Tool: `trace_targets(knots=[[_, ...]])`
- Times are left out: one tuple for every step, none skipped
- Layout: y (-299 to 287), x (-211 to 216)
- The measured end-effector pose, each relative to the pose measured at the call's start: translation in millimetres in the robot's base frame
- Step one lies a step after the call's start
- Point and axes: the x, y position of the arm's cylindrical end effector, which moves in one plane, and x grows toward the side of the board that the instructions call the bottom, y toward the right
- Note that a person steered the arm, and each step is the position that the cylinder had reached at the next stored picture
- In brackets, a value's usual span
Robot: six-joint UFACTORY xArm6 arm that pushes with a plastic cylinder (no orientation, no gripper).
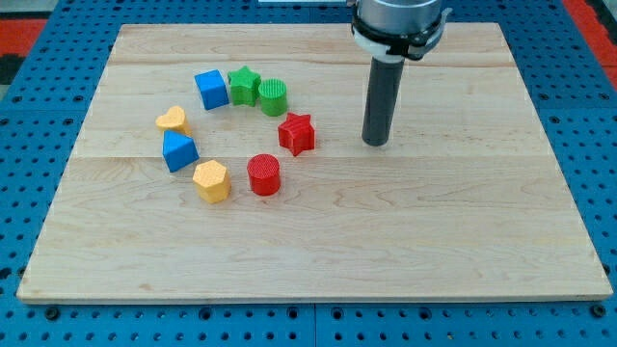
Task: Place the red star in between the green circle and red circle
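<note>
The red star (297,133) lies on the wooden board (415,231), between the green circle (273,96) above it and the red circle (263,174) below it, a little to their right. It touches neither one. My tip (375,143) rests on the board to the right of the red star, a clear gap away from it and touching no block.
A green star (245,86) and a blue cube (211,89) sit left of the green circle. A yellow heart (172,120), a blue block (179,151) and a yellow hexagon (210,180) complete a rough ring.
</note>
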Motion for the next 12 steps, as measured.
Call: trace_targets(knots=[[-24, 2], [-48, 2], [-55, -3], [-55, -14], [-58, -16], [-40, -20], [-33, -27], [-46, -26], [-61, -26], [-63, -30], [-64, -33], [-73, -33]])
